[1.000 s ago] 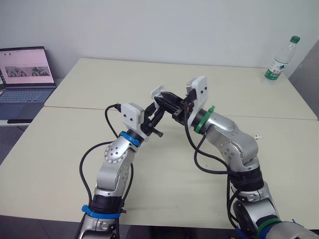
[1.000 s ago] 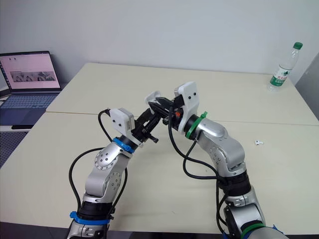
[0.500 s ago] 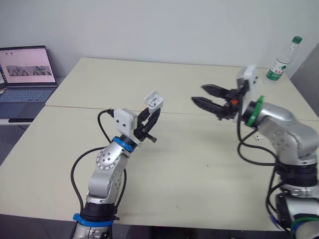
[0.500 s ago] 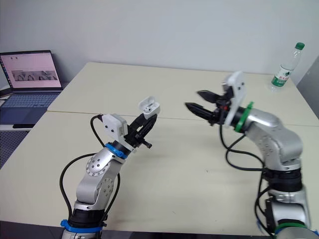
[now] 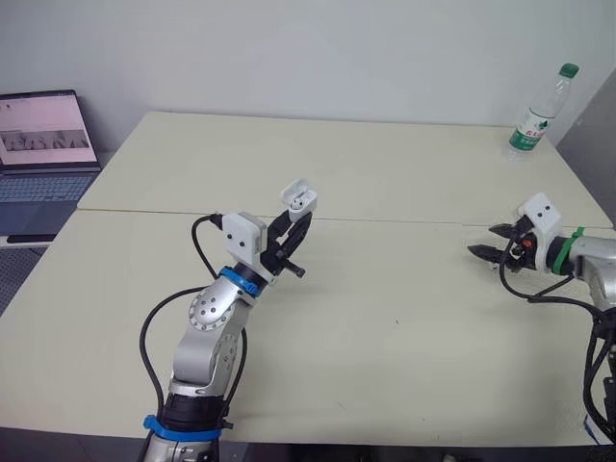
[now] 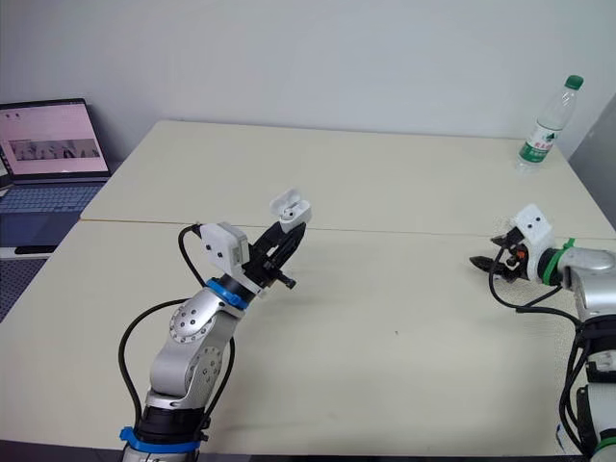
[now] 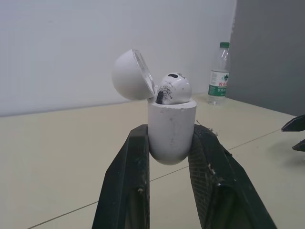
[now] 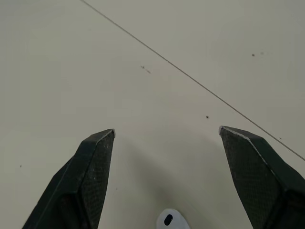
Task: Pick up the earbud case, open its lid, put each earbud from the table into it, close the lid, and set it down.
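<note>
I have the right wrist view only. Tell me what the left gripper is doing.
Observer: The left gripper is shut on the earbud case, holding it upright off the table.
Operator: Give me the state of the lid.
Observer: The lid is tipped open, and one earbud sits in the case.
Operator: Report where my right gripper is relative to that case.
Observer: The right gripper hangs open, low over the table near its right side. It is well apart from the case, on the robot's right of it.
</note>
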